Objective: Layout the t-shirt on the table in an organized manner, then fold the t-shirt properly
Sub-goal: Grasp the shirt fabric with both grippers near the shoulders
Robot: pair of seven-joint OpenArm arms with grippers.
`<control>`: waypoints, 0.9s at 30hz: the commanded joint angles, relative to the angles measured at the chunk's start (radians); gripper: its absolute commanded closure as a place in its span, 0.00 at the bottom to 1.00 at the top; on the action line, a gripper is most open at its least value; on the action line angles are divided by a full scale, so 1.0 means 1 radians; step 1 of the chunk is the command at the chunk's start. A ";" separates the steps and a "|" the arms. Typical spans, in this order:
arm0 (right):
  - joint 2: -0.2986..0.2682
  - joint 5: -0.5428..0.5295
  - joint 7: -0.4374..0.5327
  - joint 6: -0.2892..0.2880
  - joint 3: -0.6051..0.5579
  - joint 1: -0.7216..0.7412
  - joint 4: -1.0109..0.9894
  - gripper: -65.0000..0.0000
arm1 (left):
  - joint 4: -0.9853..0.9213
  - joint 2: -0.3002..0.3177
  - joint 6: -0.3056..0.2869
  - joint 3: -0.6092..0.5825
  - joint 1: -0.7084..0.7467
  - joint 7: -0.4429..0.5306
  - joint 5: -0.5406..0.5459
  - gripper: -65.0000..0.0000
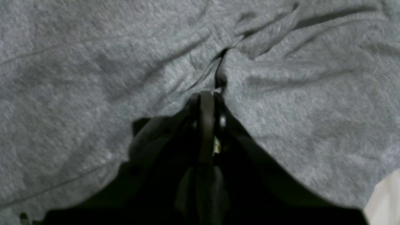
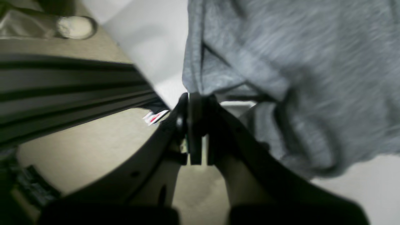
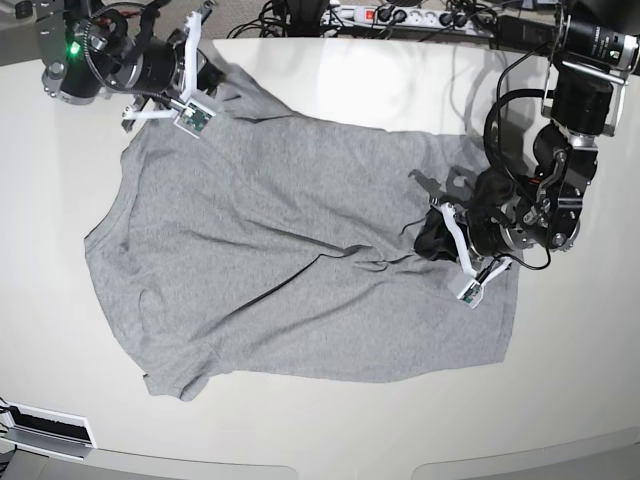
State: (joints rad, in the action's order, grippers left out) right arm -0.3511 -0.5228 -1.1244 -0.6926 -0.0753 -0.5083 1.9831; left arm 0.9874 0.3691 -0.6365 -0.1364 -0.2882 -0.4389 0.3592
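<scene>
The grey t-shirt lies spread on the off-white table, wrinkled across its middle. My left gripper is shut on a pinched fold of cloth near the shirt's right side; in the base view this left gripper rests on the fabric. At the shirt's far-left corner my right gripper is shut on the edge of the t-shirt, which hangs lifted well above the table. The base view shows that right gripper at the table's back left.
A power strip with cables runs along the table's back edge. A dark ribbed metal beam shows beside the table edge in the right wrist view. A white rail sits at the front-left corner.
</scene>
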 commanded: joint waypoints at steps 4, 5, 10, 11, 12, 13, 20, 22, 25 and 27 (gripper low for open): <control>-0.064 -0.090 -0.051 -0.006 0.003 -0.036 0.019 1.00 | 0.016 0.011 -0.003 0.006 -0.023 0.019 0.016 1.00; -0.079 -0.116 -0.069 -0.006 0.003 -0.040 0.019 1.00 | 0.016 0.011 -0.003 0.006 -0.023 0.019 0.016 1.00; -0.114 -0.314 -0.183 -0.006 0.003 -0.043 0.019 1.00 | 0.016 0.013 -0.003 0.006 -0.023 0.019 0.017 1.00; -0.114 -0.359 -0.180 -0.006 0.003 -0.043 0.019 1.00 | 0.016 0.013 -0.003 0.006 -0.023 0.019 0.017 1.00; -0.113 -0.423 -0.172 -0.006 0.003 -0.043 0.019 1.00 | 0.016 0.012 -0.003 0.006 -0.023 0.019 0.017 1.00; -0.109 -0.491 -0.158 -0.006 0.003 -0.043 0.019 1.00 | 0.016 0.011 -0.003 0.006 -0.023 0.019 0.017 1.00; -0.018 -0.473 -0.017 -0.006 0.003 -0.043 0.019 1.00 | 0.016 0.011 -0.003 0.006 -0.023 0.019 0.017 1.00; 0.021 -0.428 -0.037 -0.006 0.002 -0.043 0.019 1.00 | 0.016 0.010 -0.003 0.006 -0.023 0.020 0.018 1.00; 0.061 -0.372 -0.131 -0.006 0.002 -0.043 0.019 0.83 | 0.016 0.011 -0.003 0.006 -0.023 0.020 0.017 1.00; 0.054 -0.367 -0.136 -0.006 0.002 -0.048 0.019 0.58 | 0.016 0.011 -0.003 0.006 -0.023 0.020 0.017 1.00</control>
State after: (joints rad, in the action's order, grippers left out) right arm -0.2871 -0.8673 -1.2724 -0.6926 -0.0765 -0.5537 1.9831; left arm 0.9874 0.3691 -0.6365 -0.1364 -0.2882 -0.4389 0.3595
